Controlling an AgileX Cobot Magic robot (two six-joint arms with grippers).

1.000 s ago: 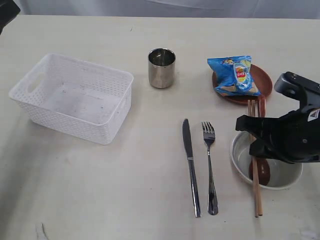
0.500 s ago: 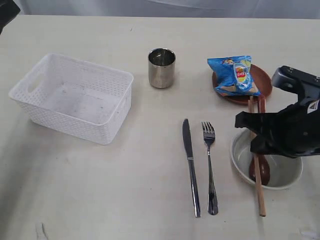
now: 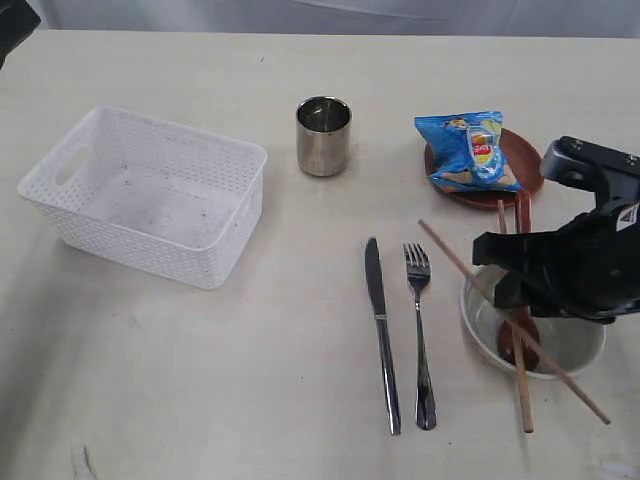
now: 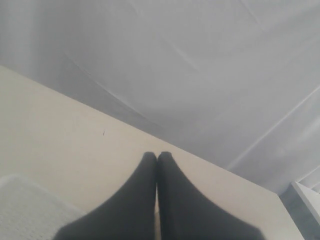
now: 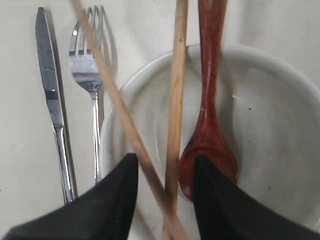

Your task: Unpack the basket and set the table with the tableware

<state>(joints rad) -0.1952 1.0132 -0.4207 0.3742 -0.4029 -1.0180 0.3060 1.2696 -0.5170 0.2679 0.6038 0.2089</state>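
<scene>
Wooden chopsticks crossed over pale bowl, both passing between parted right fingers; left fingers pressed together, gripping nothing.

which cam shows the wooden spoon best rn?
Right wrist view: the wooden spoon shows nearly whole, head lying in the bowl, handle crossing the rim. Exterior view: the right gripper hides most of it; only the handle end and some of the head show. Left wrist view: none of it.
</scene>
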